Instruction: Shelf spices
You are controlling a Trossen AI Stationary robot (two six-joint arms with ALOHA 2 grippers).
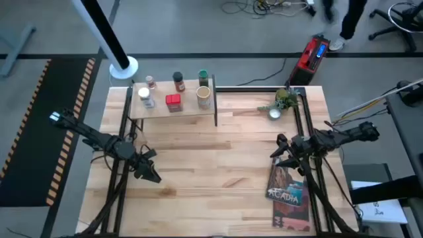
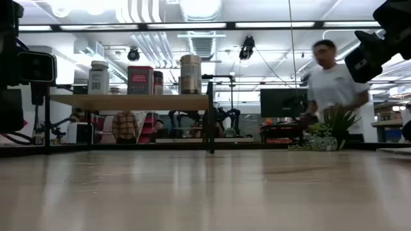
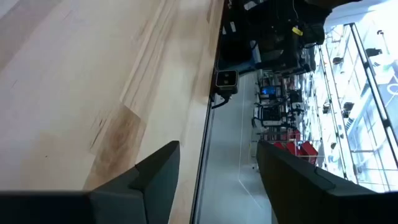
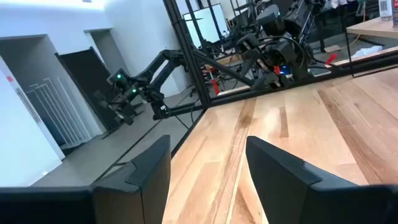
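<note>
In the upper left of the high view, the small raised shelf (image 1: pixel 188 111) with light wood top and thin black legs is seen carrying all the spices. Six containers are counted on it: white bottle, white-capped clear jar (image 1: pixel 145 96), red square tin (image 1: pixel 173 102), dark-capped brown jar (image 1: pixel 178 81), green-lidded jar (image 1: pixel 203 78), tan cylindrical canister (image 1: pixel 203 96). None is seen on the big wooden tabletop (image 1: pixel 218 172) itself, so shelving is judged done or nearly so

Also counted: one shelf, one small green plant in a white pot (image 1: pixel 281 102) at upper right, one "Acadia" book (image 1: pixel 289 192) at lower right, two arms

Left gripper (image 1: pixel 149 172) is parked low over bare tabletop at lower left, well apart from the shelf; in its wrist view the fingers (image 3: pixel 155 174) stand apart, nothing between them. Right gripper (image 1: pixel 279 155) hovers at right centre just above the book's top edge; its fingers (image 4: pixel 149 165) are likewise spread and empty

Handling, as judgement only: all six are taken to be light and rigid. The jars are probably glass, so fragile and slick; a hold around the body below the cap is advised. The tin is best pinched across two flat faces. The canister is the widest; a mid-height grip is suggested. They stand close together, so knocking a neighbour is the main risk
</note>
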